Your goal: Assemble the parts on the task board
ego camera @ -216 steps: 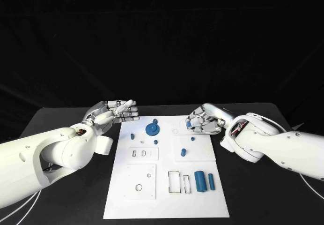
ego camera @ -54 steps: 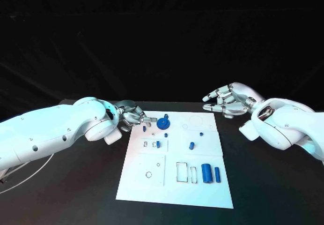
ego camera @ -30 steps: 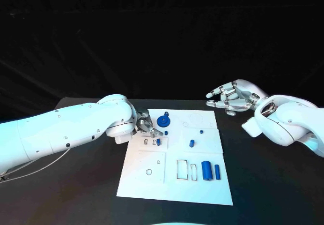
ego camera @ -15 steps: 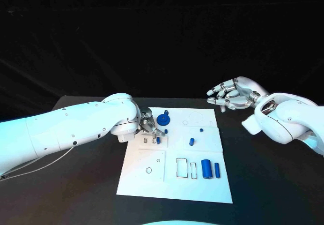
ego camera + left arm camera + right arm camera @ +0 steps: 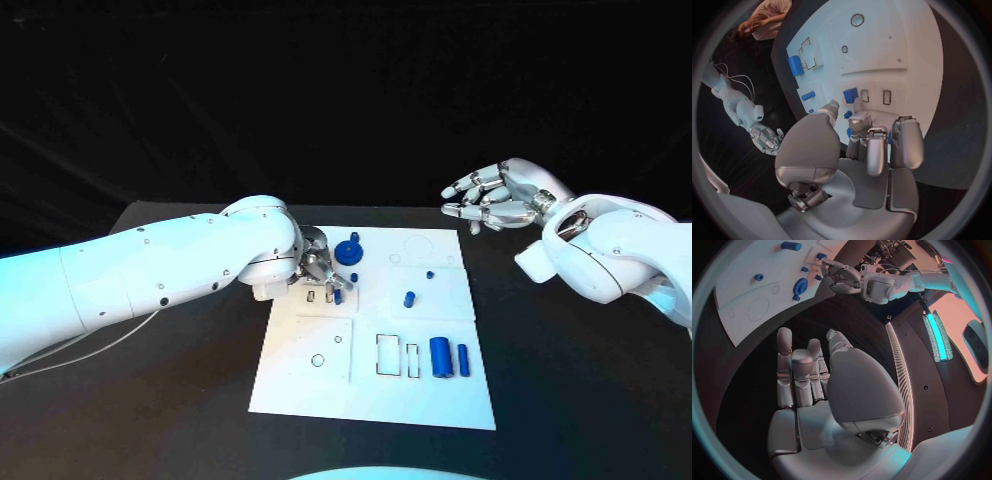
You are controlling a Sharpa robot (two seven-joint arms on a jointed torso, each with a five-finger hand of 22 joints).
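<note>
The white task board (image 5: 320,385) lies mid-table. My left hand (image 5: 317,270) hovers low over its far left part, fingers curled down. In the left wrist view its fingertips (image 5: 857,106) end just short of a small blue block (image 5: 851,95) standing beside two small slots (image 5: 886,96); nothing shows between thumb and fingers. That block (image 5: 336,295) sits right of the hand. A blue gear (image 5: 352,256) stands beyond it. My right hand (image 5: 490,205) hangs raised past the board's far right corner, fingers spread and empty, palm (image 5: 811,385) bare.
Two blue cylinders (image 5: 440,357) lie by rectangular recesses (image 5: 389,355) on the board's near right. A blue oblong piece (image 5: 410,298) and a small peg (image 5: 430,274) sit mid-right. The black table (image 5: 159,400) spreads on both sides of the board.
My left hand has come in from the board's far left edge and now sits over the slots beside the small blue block. My right hand has lifted away from the board and spread.
</note>
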